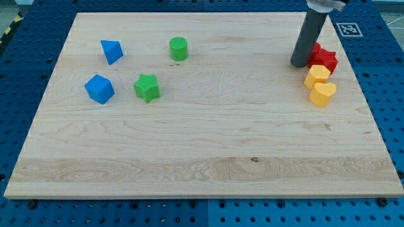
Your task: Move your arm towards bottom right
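My tip (298, 64) is at the lower end of the dark rod, at the view's upper right, touching or almost touching the left side of a red star-shaped block (324, 58). Just below the red block lie two yellow blocks: a hexagonal one (317, 76) and a heart-shaped one (322, 93), close together. At the view's left are a blue triangular block (112, 50), a blue cube-like block (100, 88), a green star (147, 87) and a green cylinder (178, 48).
The blocks lie on a wooden board (202, 157) on a blue perforated table (19, 82). A white marker tag (348, 28) lies just off the board's upper right corner.
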